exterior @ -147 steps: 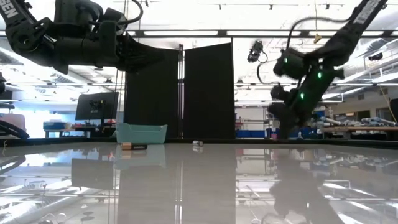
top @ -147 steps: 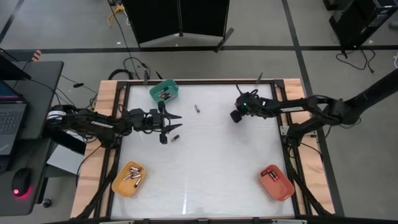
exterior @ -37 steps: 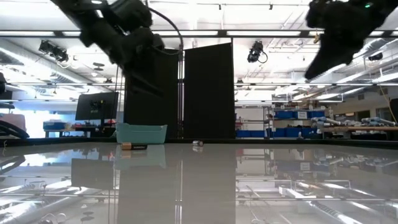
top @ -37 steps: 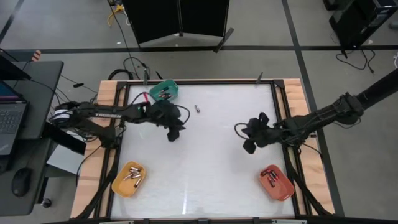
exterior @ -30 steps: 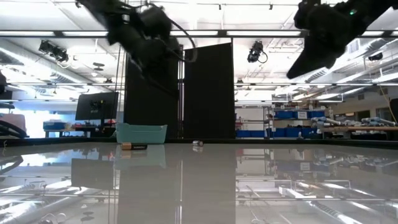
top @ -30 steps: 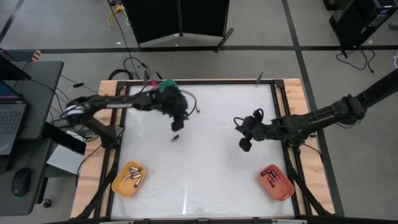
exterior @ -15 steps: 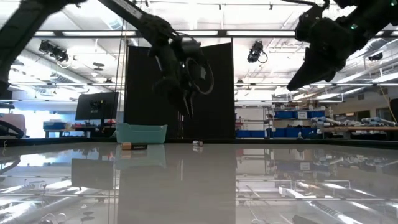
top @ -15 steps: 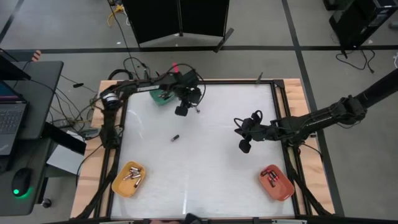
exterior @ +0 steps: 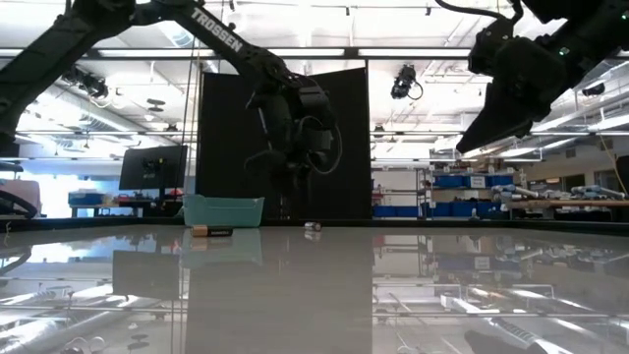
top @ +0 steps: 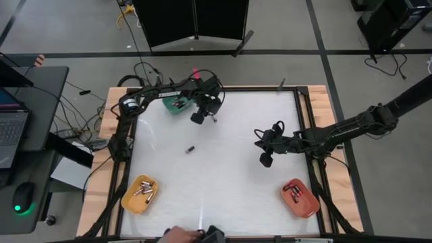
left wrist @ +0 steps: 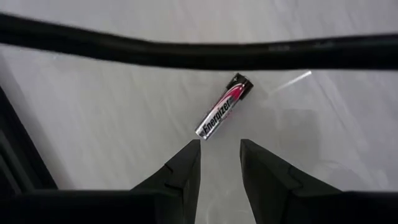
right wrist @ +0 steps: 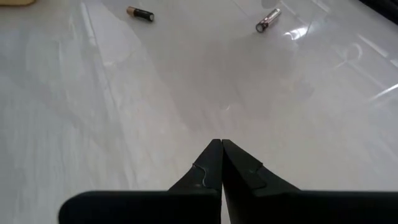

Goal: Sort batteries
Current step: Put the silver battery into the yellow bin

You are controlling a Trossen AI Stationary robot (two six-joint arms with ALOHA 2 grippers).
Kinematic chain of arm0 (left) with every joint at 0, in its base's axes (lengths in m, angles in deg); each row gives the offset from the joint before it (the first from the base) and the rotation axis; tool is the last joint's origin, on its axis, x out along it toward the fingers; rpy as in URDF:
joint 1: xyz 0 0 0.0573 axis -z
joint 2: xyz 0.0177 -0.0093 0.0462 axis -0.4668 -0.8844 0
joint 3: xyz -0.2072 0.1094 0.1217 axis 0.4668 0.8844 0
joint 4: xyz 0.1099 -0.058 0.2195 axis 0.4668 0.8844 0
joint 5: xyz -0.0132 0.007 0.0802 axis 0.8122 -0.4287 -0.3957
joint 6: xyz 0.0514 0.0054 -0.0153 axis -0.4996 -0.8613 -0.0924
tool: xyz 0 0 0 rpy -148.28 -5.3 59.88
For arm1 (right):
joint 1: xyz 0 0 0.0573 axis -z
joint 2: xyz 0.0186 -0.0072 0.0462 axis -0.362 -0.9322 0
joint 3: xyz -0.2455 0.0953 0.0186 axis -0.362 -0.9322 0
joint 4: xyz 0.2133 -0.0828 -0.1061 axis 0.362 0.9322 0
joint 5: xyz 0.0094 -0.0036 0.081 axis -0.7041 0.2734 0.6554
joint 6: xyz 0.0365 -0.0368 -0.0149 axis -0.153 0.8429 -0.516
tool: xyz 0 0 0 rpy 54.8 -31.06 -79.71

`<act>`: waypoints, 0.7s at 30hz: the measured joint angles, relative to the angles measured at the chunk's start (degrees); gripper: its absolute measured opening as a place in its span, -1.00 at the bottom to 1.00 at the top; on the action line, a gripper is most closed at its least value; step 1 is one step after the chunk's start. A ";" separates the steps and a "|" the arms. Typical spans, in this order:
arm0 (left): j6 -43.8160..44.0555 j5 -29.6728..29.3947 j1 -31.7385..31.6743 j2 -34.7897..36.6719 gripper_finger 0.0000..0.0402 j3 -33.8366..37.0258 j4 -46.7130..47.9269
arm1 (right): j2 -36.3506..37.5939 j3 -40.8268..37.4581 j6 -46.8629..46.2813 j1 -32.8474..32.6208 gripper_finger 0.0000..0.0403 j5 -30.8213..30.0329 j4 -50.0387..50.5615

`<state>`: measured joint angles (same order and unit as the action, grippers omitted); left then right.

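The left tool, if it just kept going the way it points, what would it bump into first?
Probably the silver and pink battery on the white table, just ahead of the slightly open left tool; depth is hard to judge.

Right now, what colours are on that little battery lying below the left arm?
Silver and pink-red with a black end, clearest in the left wrist view: the battery.

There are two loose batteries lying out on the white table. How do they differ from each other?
The silver battery lies near the table's far edge, right below the left gripper, whose fingers are open; the dark battery lies nearer the middle with no gripper over it. The silver one has a silver and pink body and a black end; the dark one has a copper-coloured end. Both lie flat, outside any bin.
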<state>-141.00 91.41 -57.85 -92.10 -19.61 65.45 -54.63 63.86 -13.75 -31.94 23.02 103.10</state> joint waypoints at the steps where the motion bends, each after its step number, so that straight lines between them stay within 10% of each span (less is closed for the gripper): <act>1: -0.55 0.00 0.00 0.00 -0.41 0.00 -0.11 | 0.00 0.00 0.19 0.00 -0.94 0.02 0.02; 21: -7.18 -0.07 -0.35 -2.82 -0.41 -0.44 -3.19 | 0.00 0.02 1.85 0.09 -0.94 0.34 -0.39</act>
<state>-148.18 91.34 -58.20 -94.92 -20.05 62.26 -54.63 63.88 -11.90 -31.85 23.35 102.70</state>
